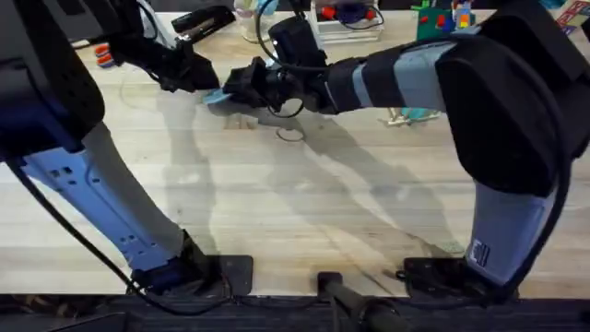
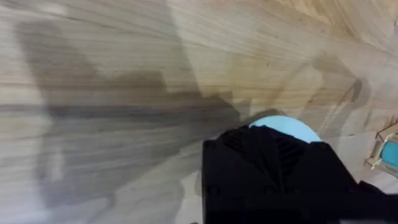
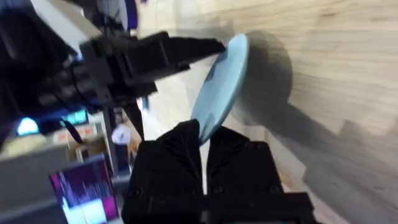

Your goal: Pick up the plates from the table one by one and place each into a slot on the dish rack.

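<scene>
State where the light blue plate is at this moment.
The light blue plate is held off the table at far centre-left, between the right gripper and left gripper.

Surface: a light wooden plank table (image 1: 304, 203) with visible grain, running left to right.
Light: bright from above, laying soft grey shadows across the middle planks.
Far edge, right: a cluster of small coloured plastic toys (image 1: 442, 17), green, red and blue.
Far edge, left: a small orange and blue object (image 1: 104, 57) lying on the wood.
Near edge: a dark strip (image 1: 304, 314) along the front.
</scene>
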### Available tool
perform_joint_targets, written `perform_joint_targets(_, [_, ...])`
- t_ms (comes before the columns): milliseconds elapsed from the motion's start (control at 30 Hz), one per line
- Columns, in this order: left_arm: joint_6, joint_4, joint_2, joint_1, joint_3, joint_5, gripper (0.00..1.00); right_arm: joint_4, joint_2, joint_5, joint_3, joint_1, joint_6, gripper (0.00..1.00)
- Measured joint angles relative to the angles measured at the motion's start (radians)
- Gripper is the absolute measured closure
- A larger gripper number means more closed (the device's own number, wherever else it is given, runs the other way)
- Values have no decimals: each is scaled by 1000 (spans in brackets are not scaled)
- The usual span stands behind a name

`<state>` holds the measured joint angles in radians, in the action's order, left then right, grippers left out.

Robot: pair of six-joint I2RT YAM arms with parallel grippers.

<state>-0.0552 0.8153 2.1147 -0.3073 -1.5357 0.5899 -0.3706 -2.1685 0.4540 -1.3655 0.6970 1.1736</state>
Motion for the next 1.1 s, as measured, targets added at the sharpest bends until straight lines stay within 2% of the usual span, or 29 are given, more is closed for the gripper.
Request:
perform_joint_targets(267, [45,147,-33,0,-133,-39,960,-10,0,132,0,-36,-139,972])
perform_joint_targets(367, [52,171,-97,0,-144,-45,959,14,0,169,0,-53,-183,972])
perform_joint_targets(533, [74,228,-257,0,-155,-52,960,172,13,193,0,-84,-297,972])
perform_joint_targets(767, [118,344,-457,0,-162,-73,960,445,183,157,0,-137,-519,972])
perform_joint_targets(1100, [156,531,-703,0,-162,-167,960,798,449,3,0,-218,-832,972])
